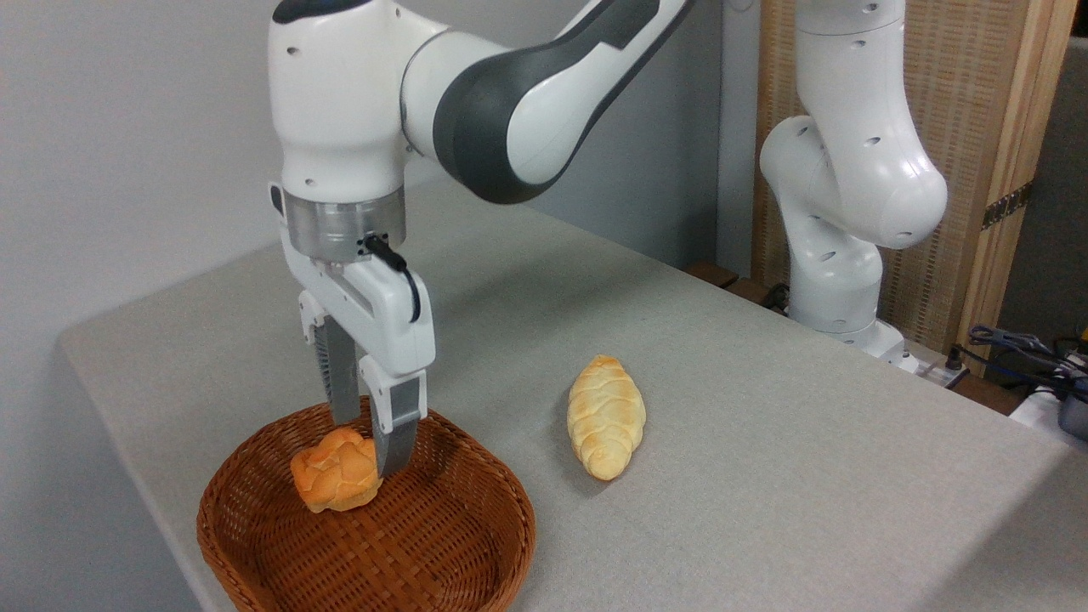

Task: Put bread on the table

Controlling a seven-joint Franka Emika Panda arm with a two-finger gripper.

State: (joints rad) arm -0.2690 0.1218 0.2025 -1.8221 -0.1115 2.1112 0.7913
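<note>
Fixed camera, only view. White Franka arm reaches down into the brown woven wicker basket (255, 501) at the near left corner of the grey-beige cloth-covered table (765, 442). The two-finger gripper (364, 450) has its fingers at the small round orange-brown knotted bun (336, 480). Can't tell if it is clamped on the bun or still open above it. The bun is inside the basket, not on the table yet; can't tell if it rests on the weave or is slightly lifted.

A long pale yellow braided loaf (605, 416) lies on the cloth right of the basket, well apart from it.

Risks: the gripper looks off-centre, near the bun's edge, so it may rotate or slip out on lifting. A low carry could catch the basket rim and drag the basket.

Hidden: exact height of the fingertips relative to the bun, any contact points unclear. Basket's near edge cut off by the frame bottom.
</note>
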